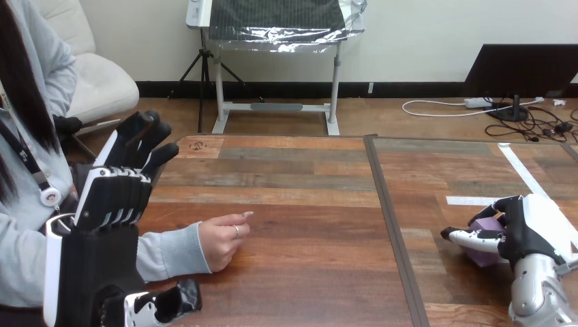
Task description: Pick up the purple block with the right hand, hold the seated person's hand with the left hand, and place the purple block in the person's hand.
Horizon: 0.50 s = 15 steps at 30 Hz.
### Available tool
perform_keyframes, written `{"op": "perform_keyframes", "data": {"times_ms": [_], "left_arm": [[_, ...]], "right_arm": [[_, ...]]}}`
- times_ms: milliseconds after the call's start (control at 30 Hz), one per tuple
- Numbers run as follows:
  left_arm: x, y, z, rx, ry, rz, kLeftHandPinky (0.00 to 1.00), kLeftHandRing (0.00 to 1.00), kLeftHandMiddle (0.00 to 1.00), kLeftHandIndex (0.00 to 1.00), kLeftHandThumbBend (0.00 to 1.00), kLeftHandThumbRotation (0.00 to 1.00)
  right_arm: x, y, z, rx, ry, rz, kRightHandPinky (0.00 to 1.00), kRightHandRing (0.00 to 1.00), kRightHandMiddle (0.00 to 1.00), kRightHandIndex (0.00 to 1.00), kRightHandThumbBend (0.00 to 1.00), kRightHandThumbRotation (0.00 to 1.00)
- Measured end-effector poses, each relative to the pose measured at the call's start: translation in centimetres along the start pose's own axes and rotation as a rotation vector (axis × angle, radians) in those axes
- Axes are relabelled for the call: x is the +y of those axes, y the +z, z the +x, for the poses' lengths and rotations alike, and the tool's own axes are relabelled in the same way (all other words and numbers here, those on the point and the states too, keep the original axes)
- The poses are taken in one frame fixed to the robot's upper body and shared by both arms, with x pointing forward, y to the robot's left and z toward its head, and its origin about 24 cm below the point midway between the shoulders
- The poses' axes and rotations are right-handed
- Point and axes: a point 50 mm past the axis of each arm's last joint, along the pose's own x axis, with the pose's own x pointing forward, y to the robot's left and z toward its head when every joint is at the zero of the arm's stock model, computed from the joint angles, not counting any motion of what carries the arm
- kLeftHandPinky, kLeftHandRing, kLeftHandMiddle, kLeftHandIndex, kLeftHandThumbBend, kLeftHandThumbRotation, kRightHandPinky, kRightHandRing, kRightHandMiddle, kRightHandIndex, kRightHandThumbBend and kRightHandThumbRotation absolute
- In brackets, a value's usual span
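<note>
Brown wooden planks make up the table (pixel 307 177), split by a dark seam strip (pixel 388 218) that runs away from the robot, with white tape strips (pixel 525 174) on the far-right part.

The robot's right hand (pixel 528 228) is low over the planks on its own side of that seam. Its fingers and thumb are curled round the small purple block (pixel 485 257), which shows between them on the hand's inner side. Whether the block has left the wood I cannot tell.

The robot's left hand (pixel 112 197) is raised at the opposite side, back toward the camera, fingers straight and pointing up and away, with nothing in it.

The person's hand (pixel 219 242) rests on the table just to the inner side of the left hand and apart from it. It is loosely curled with the knuckles up, one finger reaching toward the table's middle, at the end of a grey sleeve (pixel 170 252).

Seen from the block-holding right hand, the person's hand lies well off to its inner side, across the seam. The left hand is by far the nearer of the two. I judge that the left hand only needs to drop and turn inward to take hold. The right hand has the long crossing to make, and the curled hand would have to open palm-up before it can receive the block.
</note>
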Motion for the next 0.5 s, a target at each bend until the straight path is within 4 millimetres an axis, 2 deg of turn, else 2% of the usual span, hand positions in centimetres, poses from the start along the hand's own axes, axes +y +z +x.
{"op": "perform_keyframes", "data": {"times_ms": [133, 333, 500], "left_arm": [[0.0, 0.0, 0.0, 0.0, -0.003, 0.001, 0.85, 0.9, 0.92, 0.89, 1.0, 0.58], [0.0, 0.0, 0.1, -0.002, -0.009, 0.002, 0.88, 0.92, 0.93, 0.89, 0.99, 0.59], [-0.1, -0.1, 0.2, -0.01, -0.019, 0.001, 0.87, 0.91, 0.92, 0.89, 0.97, 0.58]], "right_arm": [[0.2, 0.0, -0.2, -0.01, -0.004, 0.027, 0.09, 0.13, 0.19, 0.22, 0.38, 0.11], [0.7, 0.4, -0.4, -0.019, -0.007, 0.114, 0.07, 0.11, 0.17, 0.2, 0.37, 0.16], [1.1, 0.7, -0.6, -0.026, -0.002, 0.184, 0.06, 0.1, 0.15, 0.19, 0.36, 0.2]]}}
